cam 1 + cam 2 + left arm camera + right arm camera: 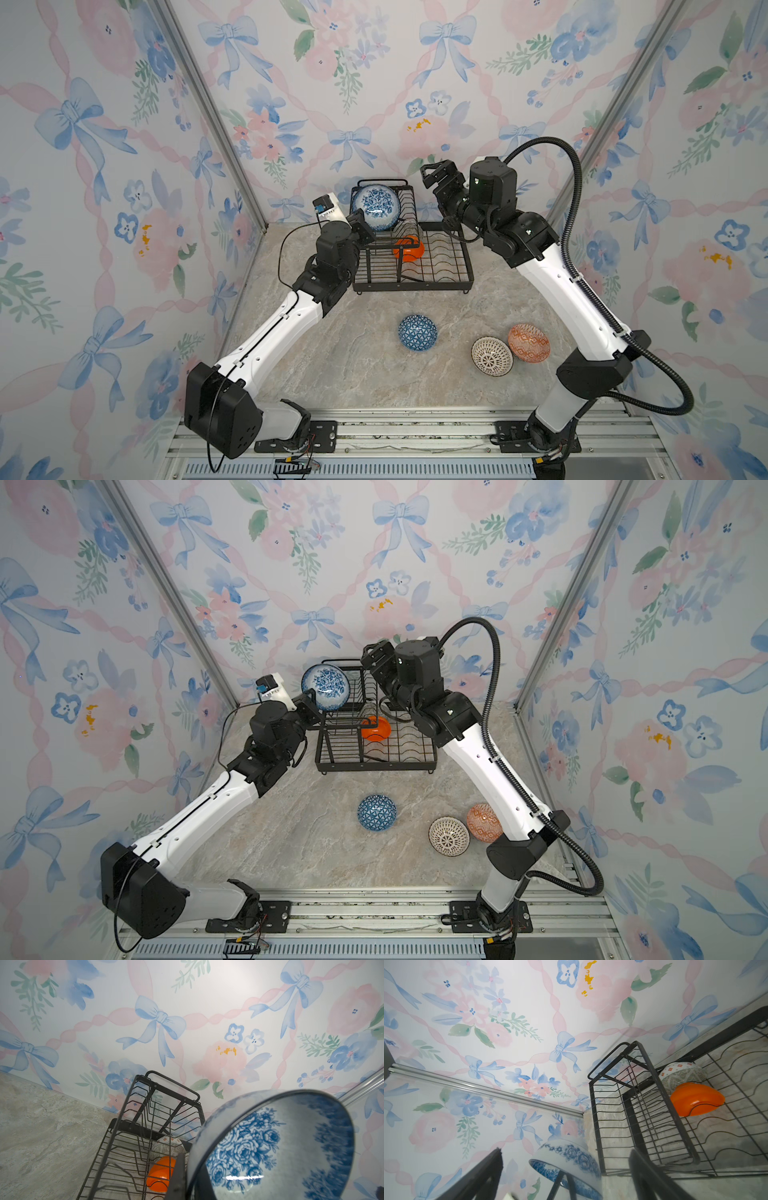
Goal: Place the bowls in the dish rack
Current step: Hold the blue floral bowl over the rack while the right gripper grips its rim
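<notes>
While the left tool pinches the rim of the round white bowl with blue flower painting, that bowl hangs in the air at the left end of the raised upper basket of the black wire two-tier dish rack. It is tipped on edge, and its painted inside shows in both top views. In the left wrist view one dark finger lies against the outside of the rim and the other against the inside, pressed together on the rim.

The right tool hovers at the far right of the upper basket, above the rack's far edge. Its fingers are spread wide and hold nothing – the right wrist view shows the floral bowl between and beyond them, well apart from both.

Two bowls sit in the wide lower tray, just right of the upper basket: a plain orange round bowl leaning in the plate slots, and just beyond it a white bowl with a grey and orange-red geometric pattern.

Three more are out on the marbled grey worktop, near of the rack. A blue bowl with white triangles stands alone in the middle. To its right a white bowl with a dark lattice and an orange-red patterned bowl lie side by side, seemingly touching.
</notes>
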Available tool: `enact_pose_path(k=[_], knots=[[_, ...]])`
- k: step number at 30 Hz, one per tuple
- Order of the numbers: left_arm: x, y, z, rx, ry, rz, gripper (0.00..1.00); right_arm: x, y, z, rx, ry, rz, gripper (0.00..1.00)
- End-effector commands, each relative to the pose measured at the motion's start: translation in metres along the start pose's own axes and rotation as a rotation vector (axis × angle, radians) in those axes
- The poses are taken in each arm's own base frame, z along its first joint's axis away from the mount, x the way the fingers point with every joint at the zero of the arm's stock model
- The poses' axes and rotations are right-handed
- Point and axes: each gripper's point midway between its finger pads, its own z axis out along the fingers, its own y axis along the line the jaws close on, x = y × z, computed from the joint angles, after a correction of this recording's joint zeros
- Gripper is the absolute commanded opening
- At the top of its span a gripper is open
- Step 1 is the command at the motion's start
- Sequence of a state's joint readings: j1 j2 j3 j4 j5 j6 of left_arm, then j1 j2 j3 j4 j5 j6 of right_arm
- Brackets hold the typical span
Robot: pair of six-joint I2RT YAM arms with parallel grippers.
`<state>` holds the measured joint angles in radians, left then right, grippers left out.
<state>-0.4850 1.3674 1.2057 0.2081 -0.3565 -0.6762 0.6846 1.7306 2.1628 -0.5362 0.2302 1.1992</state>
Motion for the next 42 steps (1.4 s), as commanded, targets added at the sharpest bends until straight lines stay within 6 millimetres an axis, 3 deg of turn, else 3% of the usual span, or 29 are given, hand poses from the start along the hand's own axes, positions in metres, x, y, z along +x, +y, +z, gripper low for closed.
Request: enact_pose_path(k=[1,13,24,34,42], knots=[[-0.044,-0.028,0.000,0.063,-0.158,-0.050,0.00,0.007,0.019,0.003,-0.067,0.024,0.165,0.97],[-0.012,-0.053,0.030,0.075,-0.143,-0.043,0.00,0.026,0.030,0.021,-0.126,0.064,0.378,0.97],[0.006,-0.069,0.036,0.093,-0.128,-0.047,0.00,0.019,0.010,0.047,-0.110,0.020,0.492,0.99],[0.006,-0.080,0.031,0.118,-0.131,-0.051,0.00,-0.004,-0.007,0.059,-0.088,-0.075,0.531,0.65],[0.005,-0.081,0.026,0.113,-0.143,-0.059,0.00,-0.011,-0.016,0.057,-0.059,-0.114,0.529,0.50]])
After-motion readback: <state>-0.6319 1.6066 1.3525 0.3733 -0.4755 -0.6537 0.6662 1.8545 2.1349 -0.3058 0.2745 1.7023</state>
